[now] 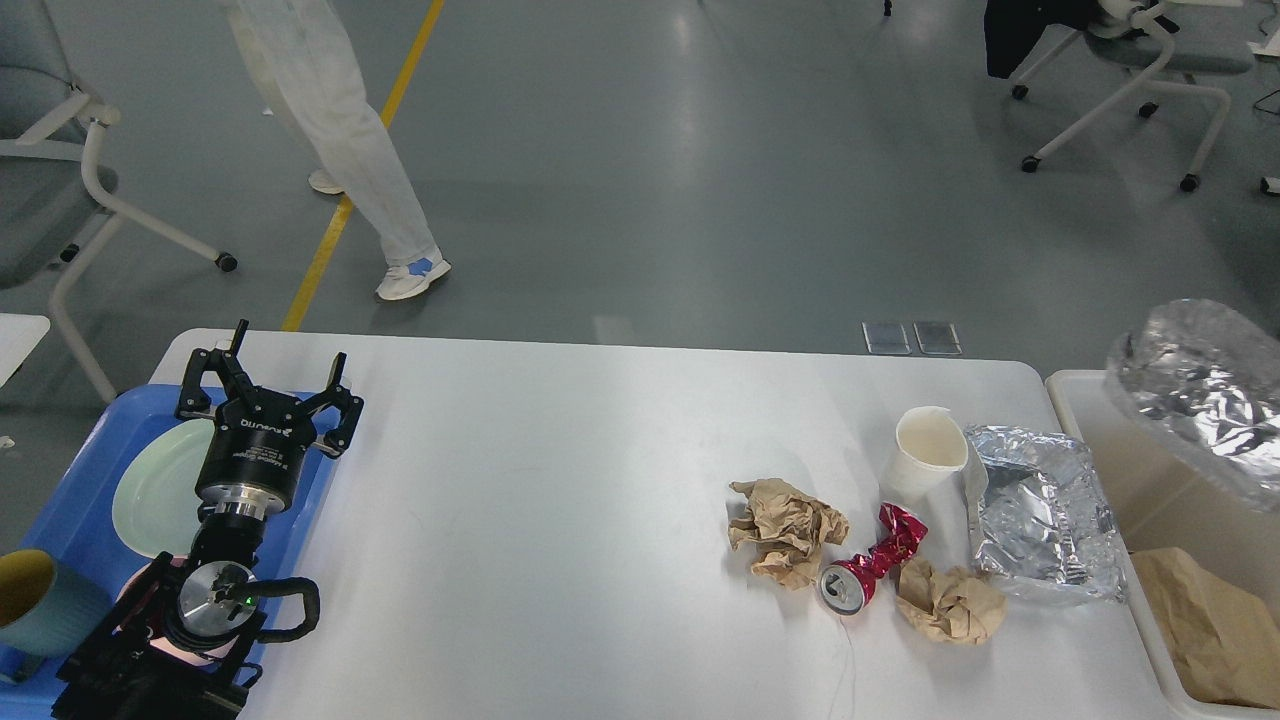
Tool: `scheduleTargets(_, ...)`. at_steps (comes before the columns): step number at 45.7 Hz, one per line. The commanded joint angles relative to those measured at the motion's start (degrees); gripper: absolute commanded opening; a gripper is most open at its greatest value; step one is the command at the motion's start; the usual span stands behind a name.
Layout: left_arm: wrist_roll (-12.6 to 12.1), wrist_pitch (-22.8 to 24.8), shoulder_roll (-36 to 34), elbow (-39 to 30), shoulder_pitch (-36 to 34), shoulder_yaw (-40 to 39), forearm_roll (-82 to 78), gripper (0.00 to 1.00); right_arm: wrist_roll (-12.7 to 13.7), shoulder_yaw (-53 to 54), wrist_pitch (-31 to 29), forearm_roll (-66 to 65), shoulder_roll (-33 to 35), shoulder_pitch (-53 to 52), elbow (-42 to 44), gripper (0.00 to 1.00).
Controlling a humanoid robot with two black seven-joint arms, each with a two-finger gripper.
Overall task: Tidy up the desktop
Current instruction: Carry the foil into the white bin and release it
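Observation:
The white desktop [560, 480] fills the lower view. On its right part lie a crumpled brown paper ball [787, 530], a crushed red can [872, 573], a second brown paper ball [948, 602], an upright white paper cup [925, 455] and a crumpled foil sheet [1045, 525]. My left gripper [270, 375] is open and empty, held above the far right edge of a blue tray [85, 500], over a pale green plate [160, 490]. My right gripper is not in view.
A teal cup with a yellow inside [40, 605] stands on the tray's near left. An off-white bin [1150, 480] at the table's right end holds brown paper [1215, 625], with foil [1205, 395] in the air above it. A person [350, 150] and office chairs stand beyond.

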State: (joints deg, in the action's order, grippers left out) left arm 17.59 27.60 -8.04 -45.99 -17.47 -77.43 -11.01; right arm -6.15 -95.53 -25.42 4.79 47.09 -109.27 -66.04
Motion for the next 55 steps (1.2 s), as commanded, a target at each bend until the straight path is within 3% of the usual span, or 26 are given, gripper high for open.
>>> scheduleTargets(1, 0.0, 0.0, 0.0, 0.0, 0.0, 0.0, 0.0, 0.96, 0.2, 8.1, 3.9, -0.7, 6.1, 16.6, 13.0, 0.0)
scheduleTargets(6, 0.0, 0.0, 0.0, 0.0, 0.0, 0.0, 0.0, 0.96, 0.2, 18.2, 13.5, -0.8, 5.0, 33.3, 19.6, 0.0)
scheduleTargets(13, 0.0, 0.0, 0.0, 0.0, 0.0, 0.0, 0.0, 0.96, 0.3, 31.3, 26.2, -0.8, -2.0, 53.7, 29.8, 0.0)
scheduleTargets(16, 0.0, 0.0, 0.0, 0.0, 0.0, 0.0, 0.0, 0.96, 0.8, 35.3, 29.2, -0.7, -6.6, 62.0, 37.1, 0.0)
scheduleTargets(22, 0.0, 0.0, 0.0, 0.0, 0.0, 0.0, 0.0, 0.96, 4.8, 39.9, 29.5, -0.7, -15.4, 73.8, 53.7, 0.0)
scheduleTargets(27, 0.0, 0.0, 0.0, 0.0, 0.0, 0.0, 0.0, 0.96, 8.2, 39.8, 29.6, -0.8, -19.0, 77.5, 58.4, 0.0)
scheduleTargets(31, 0.0, 0.0, 0.0, 0.0, 0.0, 0.0, 0.0, 0.96, 9.5, 39.8, 30.2, -0.9, -19.9, 77.8, 58.5, 0.0)
scheduleTargets(55, 0.0, 0.0, 0.0, 0.0, 0.0, 0.0, 0.0, 0.96, 9.7, 39.7, 30.3, -1.0, -23.4, 80.5, 58.6, 0.0)
